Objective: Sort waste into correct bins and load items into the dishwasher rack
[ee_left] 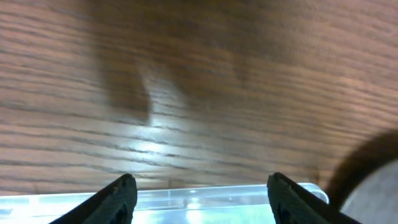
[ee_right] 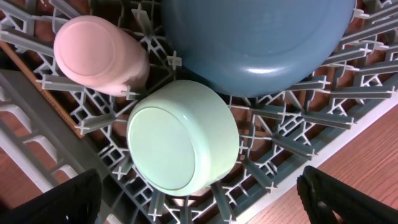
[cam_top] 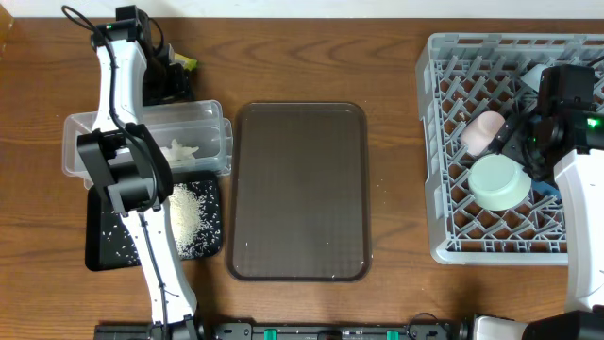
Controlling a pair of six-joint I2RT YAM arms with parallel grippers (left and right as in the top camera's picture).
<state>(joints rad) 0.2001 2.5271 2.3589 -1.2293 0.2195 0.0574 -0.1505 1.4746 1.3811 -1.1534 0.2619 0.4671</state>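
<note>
In the overhead view the grey dishwasher rack (cam_top: 444,142) holds the pink cup (cam_top: 481,132) and the upturned mint-green bowl (cam_top: 498,181). My right gripper (cam_top: 522,142) hovers over them, open and empty. The right wrist view shows the cup (ee_right: 99,53), the bowl (ee_right: 180,137) and the dark-blue dish (ee_right: 261,43) among the rack's pegs (ee_right: 292,146), with my open jaws (ee_right: 202,190) just above the bowl. My left gripper (cam_top: 168,76) is open and empty behind the clear tub (cam_top: 80,142), near the yellow-green wrapper (cam_top: 190,64). The tub holds the tissue (cam_top: 179,151). Rice (cam_top: 184,217) lies in the black tray (cam_top: 104,241).
The dark-brown serving tray (cam_top: 300,189) lies in the middle of the wooden table. The left wrist view shows bare wood beyond my open jaws (ee_left: 200,182) and the tub's rim (ee_left: 205,198) below. A pale object (cam_top: 531,77) in the rack's far part is mostly hidden by the right arm.
</note>
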